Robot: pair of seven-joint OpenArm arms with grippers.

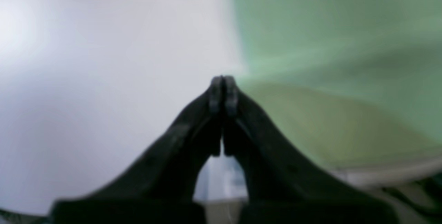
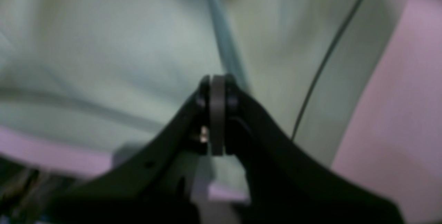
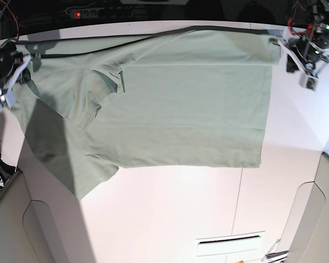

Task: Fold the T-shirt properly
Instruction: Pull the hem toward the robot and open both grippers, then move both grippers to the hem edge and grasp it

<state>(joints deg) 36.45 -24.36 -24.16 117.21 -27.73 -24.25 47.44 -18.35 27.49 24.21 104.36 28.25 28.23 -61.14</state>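
The T-shirt (image 3: pixel 175 109), thin, matte, sage-green with dark edge trim, lies spread on the white table (image 3: pixel 170 208). The left fingers (image 1: pixel 223 94) are pressed together at its corner; the right fingers (image 2: pixel 217 113) are shut, empty, above the fabric. No legible writing.

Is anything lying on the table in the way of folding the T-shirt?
Nothing visible does. The T-shirt lies spread on the white table, with both grippers, left and right, shut at its far corners.
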